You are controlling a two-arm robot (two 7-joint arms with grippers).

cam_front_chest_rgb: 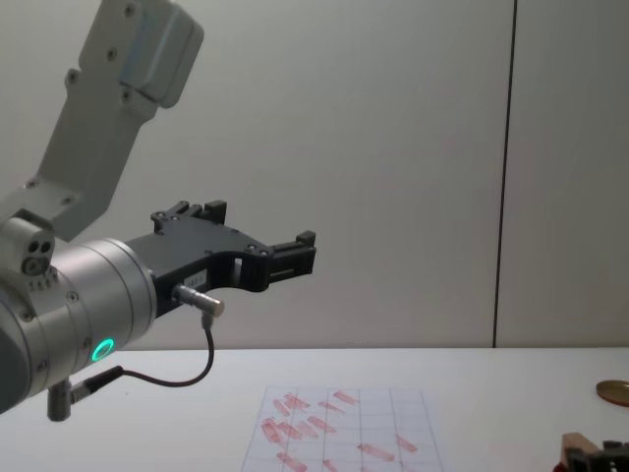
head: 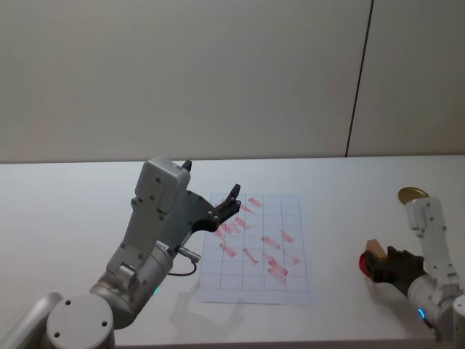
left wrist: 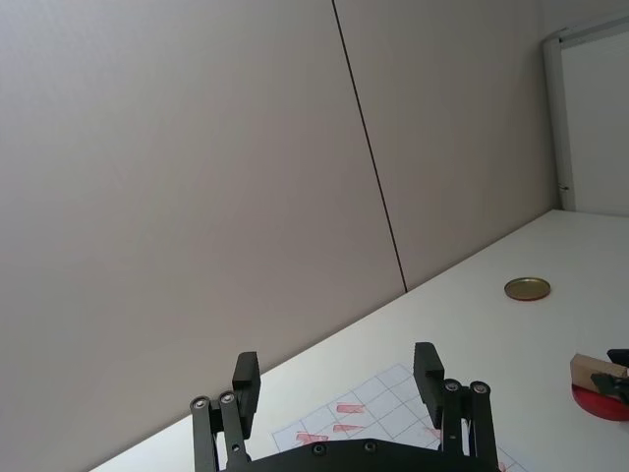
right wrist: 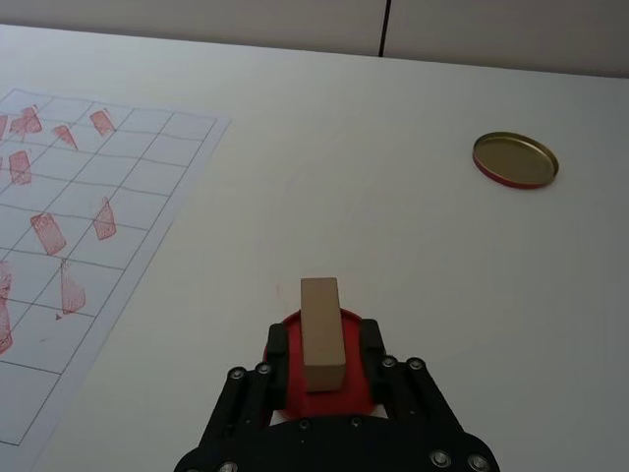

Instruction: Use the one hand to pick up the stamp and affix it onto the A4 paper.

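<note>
Head view: the small black two-fingered R gripper (head: 383, 263), on a slim white link, is at the right side of the white table (head: 87, 203). It sits right at the small light-tan wooden stamp (head: 375, 247), which rests on a flat round red disc (head: 365, 262). The white gridded A4 paper (head: 258, 247) w/ red marks lies mid-table, well apart on the robot's left of the stamp. The big black L gripper (head: 227, 206) w/ silver wrist hangs over the paper's far-left part, so the R arm is far nearer.

L wrist view: L gripper (left wrist: 339, 379) fingers are wide apart, holding nothing, aimed at the wall. The stamp (left wrist: 595, 371) is far off.

R wrist view: the stamp (right wrist: 320, 332) sits btw the R gripper (right wrist: 324, 346) fingers (right wrist: 278, 352), its long axis in line w/ their reach. A sliver of red disc (right wrist: 292, 388) shows on each side, so the fingers straddle it, prob. not yet clamped. A round brass-coloured lid (right wrist: 515, 159) lies well beyond.

Chest view: the L gripper (cam_front_chest_rgb: 263, 241) is raised high above the A4 paper (cam_front_chest_rgb: 344, 433).
</note>
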